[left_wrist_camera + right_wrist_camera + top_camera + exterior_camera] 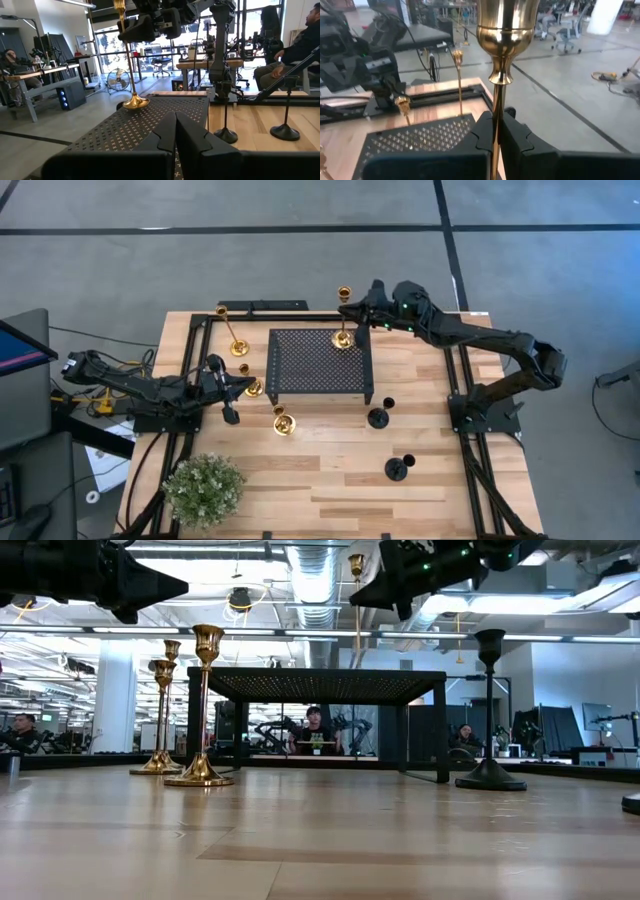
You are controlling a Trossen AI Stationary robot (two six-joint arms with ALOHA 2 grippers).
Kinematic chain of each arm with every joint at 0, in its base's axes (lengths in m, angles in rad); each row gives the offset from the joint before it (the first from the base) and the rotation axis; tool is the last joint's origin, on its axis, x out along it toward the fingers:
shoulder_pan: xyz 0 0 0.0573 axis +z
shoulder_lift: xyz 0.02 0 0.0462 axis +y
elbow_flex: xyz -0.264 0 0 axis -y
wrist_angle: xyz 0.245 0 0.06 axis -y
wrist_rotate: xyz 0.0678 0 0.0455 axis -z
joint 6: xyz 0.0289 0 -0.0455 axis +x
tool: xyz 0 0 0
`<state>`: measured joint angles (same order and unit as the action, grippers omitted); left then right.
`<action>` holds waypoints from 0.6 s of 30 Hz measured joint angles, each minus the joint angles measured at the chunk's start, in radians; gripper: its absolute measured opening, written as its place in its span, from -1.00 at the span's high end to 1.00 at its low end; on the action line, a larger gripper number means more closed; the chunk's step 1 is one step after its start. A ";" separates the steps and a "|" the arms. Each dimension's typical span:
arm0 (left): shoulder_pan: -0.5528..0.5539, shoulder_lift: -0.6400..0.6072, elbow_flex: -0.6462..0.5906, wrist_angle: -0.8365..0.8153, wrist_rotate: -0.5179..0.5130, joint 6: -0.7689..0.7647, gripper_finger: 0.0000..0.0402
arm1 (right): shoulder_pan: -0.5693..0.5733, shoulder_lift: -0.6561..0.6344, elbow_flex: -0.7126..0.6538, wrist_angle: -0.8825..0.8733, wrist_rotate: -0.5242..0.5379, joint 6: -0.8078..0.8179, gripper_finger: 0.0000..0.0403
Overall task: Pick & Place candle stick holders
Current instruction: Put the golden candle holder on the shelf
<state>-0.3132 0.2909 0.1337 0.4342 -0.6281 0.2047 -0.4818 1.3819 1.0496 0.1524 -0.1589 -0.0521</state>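
We note bare tabletop (330, 470) in front of black perforated stand (318, 363); gold holders (283, 421) crowd its left side, black holders (378, 417) its right-front corner.

One camera looks straight down on the table (330, 470); another sits level at its edge; both share the perforated stand (320, 362).

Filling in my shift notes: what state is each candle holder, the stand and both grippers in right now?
Right gripper: shut on tall gold candle holder's stem.
Tall gold candle holder: upright, base on the black perforated stand.
Other three gold holders: upright on the table, free.
Two black holders: upright on the table, free.
Left gripper: shut, holding nothing, beside the stand.
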 joint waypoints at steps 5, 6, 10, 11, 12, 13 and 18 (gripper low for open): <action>0.000 0.000 0.000 0.000 0.000 0.000 0.96 | -0.007 0.000 0.000 -0.009 0.003 0.000 0.99; 0.000 0.000 0.000 0.000 0.000 0.000 0.96 | -0.009 0.000 0.000 -0.009 0.003 0.000 0.99; 0.000 0.000 0.000 0.000 0.000 0.000 0.96 | -0.016 0.000 0.000 -0.017 0.003 0.000 0.99; 0.000 0.000 0.000 0.000 0.000 0.000 0.96 | -0.018 0.000 0.000 -0.022 0.003 0.000 0.99; 0.000 0.000 0.000 0.000 0.000 0.000 0.96 | -0.018 0.000 0.000 -0.027 0.003 0.000 0.98; 0.000 0.000 0.000 0.000 0.000 0.000 0.96 | -0.018 0.000 0.000 -0.031 0.003 0.002 0.98; 0.000 0.000 0.000 0.000 0.000 0.000 0.96 | -0.019 -0.001 0.000 -0.042 0.003 0.024 0.97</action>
<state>-0.3134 0.2909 0.1337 0.4339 -0.6283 0.2047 -0.5007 1.3808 1.0496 0.1104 -0.1558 -0.0284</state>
